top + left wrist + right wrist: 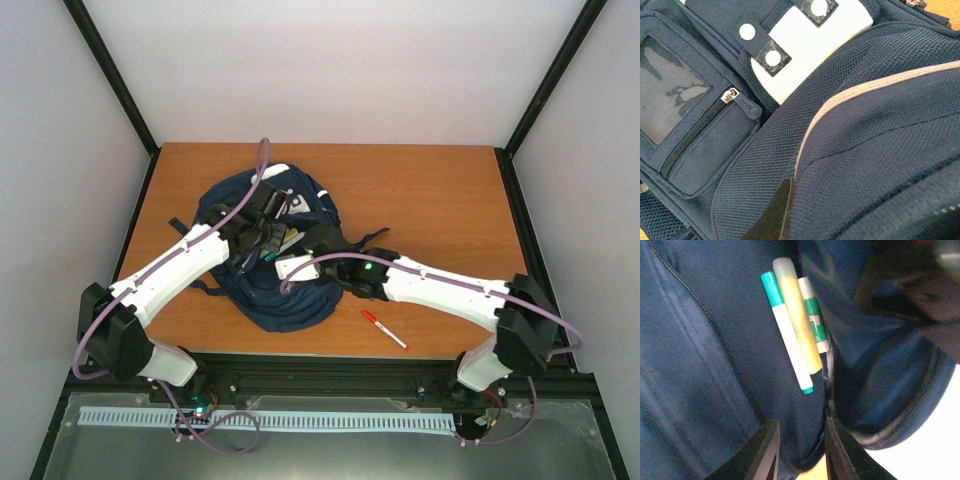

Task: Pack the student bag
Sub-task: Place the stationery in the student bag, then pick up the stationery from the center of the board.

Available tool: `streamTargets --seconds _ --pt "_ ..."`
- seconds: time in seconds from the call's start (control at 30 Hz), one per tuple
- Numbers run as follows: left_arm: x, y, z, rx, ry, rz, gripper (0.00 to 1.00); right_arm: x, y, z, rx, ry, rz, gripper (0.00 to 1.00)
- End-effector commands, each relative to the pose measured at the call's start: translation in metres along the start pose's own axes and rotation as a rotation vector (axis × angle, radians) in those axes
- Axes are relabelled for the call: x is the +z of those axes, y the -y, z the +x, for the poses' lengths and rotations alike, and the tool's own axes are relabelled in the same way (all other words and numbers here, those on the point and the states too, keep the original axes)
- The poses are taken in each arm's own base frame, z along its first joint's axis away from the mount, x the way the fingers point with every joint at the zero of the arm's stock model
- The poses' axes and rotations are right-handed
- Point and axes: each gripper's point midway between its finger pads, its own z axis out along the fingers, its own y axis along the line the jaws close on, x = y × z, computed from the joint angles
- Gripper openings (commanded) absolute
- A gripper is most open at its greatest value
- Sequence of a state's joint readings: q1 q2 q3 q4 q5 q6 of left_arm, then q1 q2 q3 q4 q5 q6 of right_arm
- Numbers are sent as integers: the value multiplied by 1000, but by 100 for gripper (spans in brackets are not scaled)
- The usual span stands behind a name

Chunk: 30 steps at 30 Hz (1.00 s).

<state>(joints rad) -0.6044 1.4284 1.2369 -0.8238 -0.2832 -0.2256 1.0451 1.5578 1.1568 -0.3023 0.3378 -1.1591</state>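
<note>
The student bag (290,295), navy with thin pale stripes, lies on the left half of the table. My left gripper (262,228) rests on its upper part. The left wrist view is filled with its mesh and navy fabric (875,150), its white patch (815,45) and a zipped pocket (705,145). The fabric bunches over the fingers, so the gripper looks shut on it. My right gripper (322,248) is at the bag's opening. It (801,455) stands open with nothing between the fingers. A teal-capped marker (787,335), a yellow highlighter (797,315) and a green-and-white pen (815,315) lie inside the bag.
A red marker (384,329) lies on the wooden table (440,200) to the right of the bag, near the front edge. Black frame posts and white walls enclose the table. Purple cables run along both arms.
</note>
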Motion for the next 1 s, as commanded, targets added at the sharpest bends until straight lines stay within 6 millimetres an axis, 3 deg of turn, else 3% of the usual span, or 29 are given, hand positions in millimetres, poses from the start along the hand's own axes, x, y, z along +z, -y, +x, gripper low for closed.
streamTargets --seconds 0.0,0.23,0.53,0.73,0.97 --pt "-14 -4 -22 -45 70 -9 4 -38 -13 -6 143 93 -106 27" --pt "-13 -9 -22 -40 68 -40 4 -67 -51 29 333 96 -255 29" --pt "-9 -10 -21 -33 56 -57 4 -86 -149 80 413 -35 -542 42" --pt "-6 -8 -19 -30 45 -47 4 -96 -200 90 402 -91 -713 46" --pt "-6 -8 -19 -29 45 -48 4 -86 -240 104 406 -206 -823 51"
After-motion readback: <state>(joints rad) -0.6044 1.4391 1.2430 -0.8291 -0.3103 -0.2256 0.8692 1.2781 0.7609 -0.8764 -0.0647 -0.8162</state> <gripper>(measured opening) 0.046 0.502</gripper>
